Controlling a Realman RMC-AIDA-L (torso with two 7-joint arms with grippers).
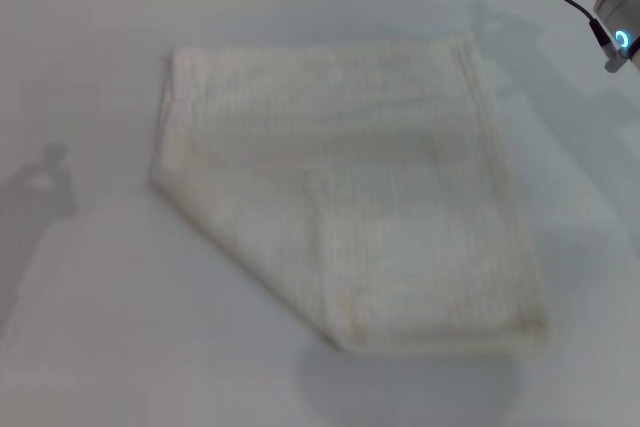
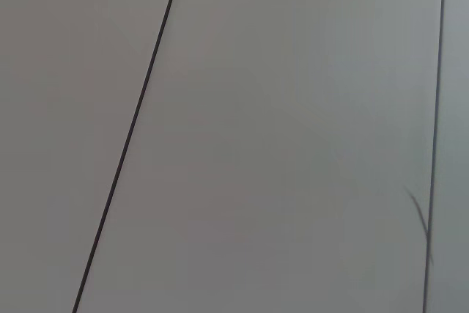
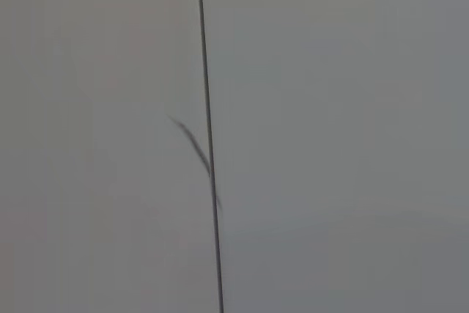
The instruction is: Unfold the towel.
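One broad white desk [image 1: 90,327] fills the head view, and on its middle lies the cream-white waffle-weave cloth towel [image 1: 350,187], folded, with one corner turned in along a diagonal edge. At the far right corner shows part of the right arm [image 1: 612,9], well apart from the towel; its fingers are hidden, so I cannot tell their state. Both wrist views show only plain grey panels with dark seams.

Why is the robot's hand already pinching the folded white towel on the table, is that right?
Not right. The head view shows the folded towel lying on the table with nothing touching it. Only part of the right arm shows, at the far right corner, away from the towel.
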